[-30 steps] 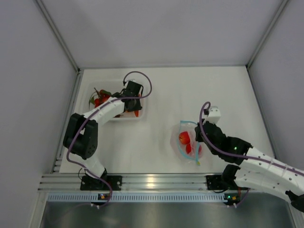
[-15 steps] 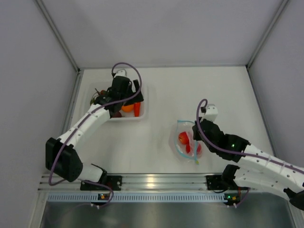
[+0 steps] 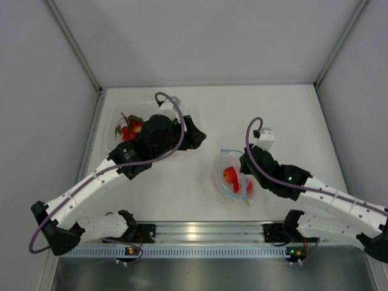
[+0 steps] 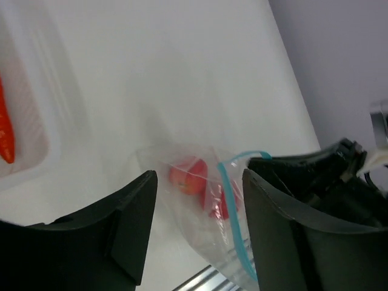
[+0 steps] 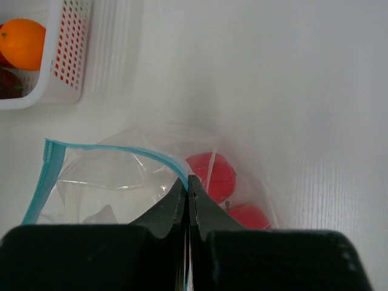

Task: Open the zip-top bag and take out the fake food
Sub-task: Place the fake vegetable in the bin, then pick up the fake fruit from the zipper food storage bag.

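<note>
- The zip-top bag [image 3: 225, 162] stands on the white table [image 3: 285, 115], its mouth held up by the right gripper, right of centre and in front of the right arm's base, well apart from the tray.
- Left arm [image 3: 91, 188] – stretched diagonally from its base across the table, its wrist over the tray's right end.
- Right arm [image 3: 330, 197] – reaches in low from the right toward the bag.
- Tray [image 5: 70, 57], white with a perforated wall, sits at the far left of the table, partly hidden under the left arm in the overhead view.
- Left gripper [image 4: 199, 185]: jaws stand well apart with nothing between them. It hangs above the bare table between tray and bag, and the bag shows in the gap below.
- Right gripper [image 5: 189, 182]: fingers pressed together on the bag's edge, pinching it right at the teal zip strip [image 5: 115, 151], which bows away from the grip in a loop, so the mouth looks parted.
- Fake food inside the bag: two red round fruits [image 3: 231, 175], lying close together.
- Fake food in the tray: a red berry cluster [image 3: 127, 129] with a green leaf at the left end, an orange [image 5: 21, 42], and a carrot [image 4: 5, 127].
</note>
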`<action>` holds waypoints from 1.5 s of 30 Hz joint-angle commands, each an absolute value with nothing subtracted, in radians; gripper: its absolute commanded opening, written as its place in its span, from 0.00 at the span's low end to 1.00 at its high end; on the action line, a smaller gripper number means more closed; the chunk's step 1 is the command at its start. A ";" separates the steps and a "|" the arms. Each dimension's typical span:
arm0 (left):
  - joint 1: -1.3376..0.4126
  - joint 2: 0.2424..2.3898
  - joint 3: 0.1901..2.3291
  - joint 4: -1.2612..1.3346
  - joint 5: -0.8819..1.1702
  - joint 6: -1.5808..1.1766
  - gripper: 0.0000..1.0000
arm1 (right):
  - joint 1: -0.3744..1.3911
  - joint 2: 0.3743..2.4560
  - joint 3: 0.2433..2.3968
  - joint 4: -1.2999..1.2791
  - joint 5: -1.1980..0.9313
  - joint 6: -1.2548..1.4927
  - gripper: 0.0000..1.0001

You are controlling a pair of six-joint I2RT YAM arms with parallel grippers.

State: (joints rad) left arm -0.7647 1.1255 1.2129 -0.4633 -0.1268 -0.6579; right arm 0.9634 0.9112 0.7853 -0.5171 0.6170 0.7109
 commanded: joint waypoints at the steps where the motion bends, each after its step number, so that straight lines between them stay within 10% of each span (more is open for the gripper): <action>1: -0.918 1.146 1.268 -0.439 -0.236 -0.707 0.62 | 0.953 0.930 0.851 -0.497 0.634 0.773 0.00; 3: -1.015 1.149 1.272 -0.437 -0.323 -0.751 0.36 | 0.951 0.927 0.844 -0.482 0.647 0.801 0.00; 14: -1.262 1.288 1.313 -0.342 -0.500 -0.864 0.00 | 0.960 0.896 0.772 -0.423 0.732 0.919 0.00; 45: -1.226 1.868 1.347 -0.417 -0.617 -0.934 0.00 | 0.979 0.657 0.701 -0.814 0.723 0.795 0.00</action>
State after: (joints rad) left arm -1.2396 1.8580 1.3148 -0.4046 -0.6132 -0.9253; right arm 0.9733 0.6827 0.6807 -0.7128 0.7219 0.8318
